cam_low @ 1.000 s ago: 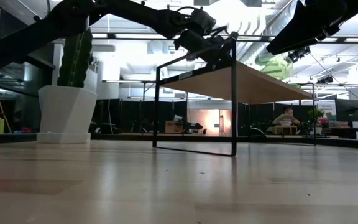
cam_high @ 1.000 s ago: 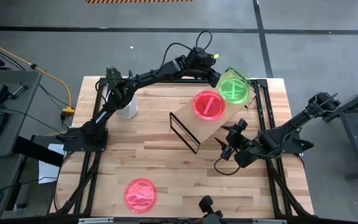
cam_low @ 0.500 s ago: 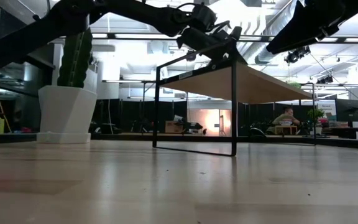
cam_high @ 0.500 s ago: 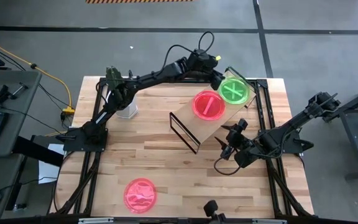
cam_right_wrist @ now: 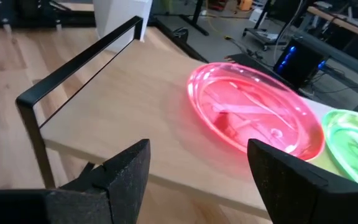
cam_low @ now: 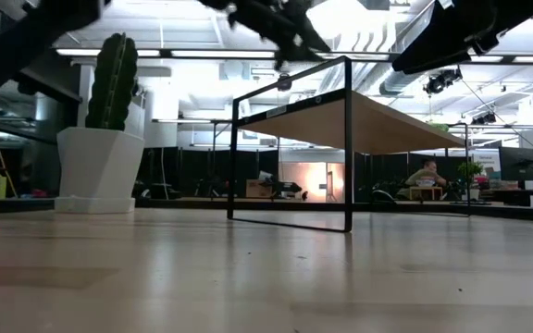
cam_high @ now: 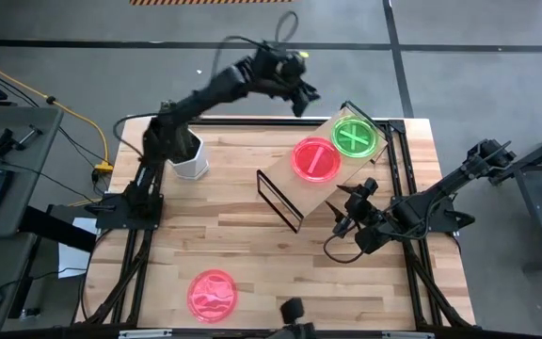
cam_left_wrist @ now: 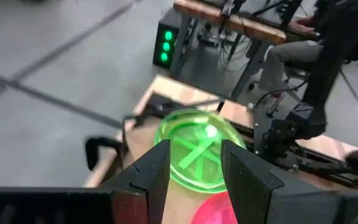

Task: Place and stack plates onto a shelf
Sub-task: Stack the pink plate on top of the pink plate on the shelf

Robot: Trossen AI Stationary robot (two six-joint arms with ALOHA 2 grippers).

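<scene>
Since the earlier frames the left gripper point(cam_high: 301, 94) has been lifted off the green plate point(cam_high: 355, 137) and drawn back beyond the table's far edge; its fingers are spread and nothing is held between them. That plate is left lying on the shelf point(cam_high: 285, 169), at its far end, just beside a pink plate point(cam_high: 315, 158). A further pink plate point(cam_high: 213, 294) is seen on the tabletop near its front edge, well apart from the shelf. The right gripper point(cam_high: 354, 209) is parked just beside the shelf's near side, fingers spread and empty.

For a clean retreat, the left arm should be raised clear of the wire frame before it is swung toward the remaining plate, which is best approached from above and gripped at the rim.

Both shelf plates are shown from above in the high view; in the low view only the shelf's underside point(cam_low: 378, 125) and frame are seen, with the cactus pot point(cam_low: 98, 169) behind
</scene>
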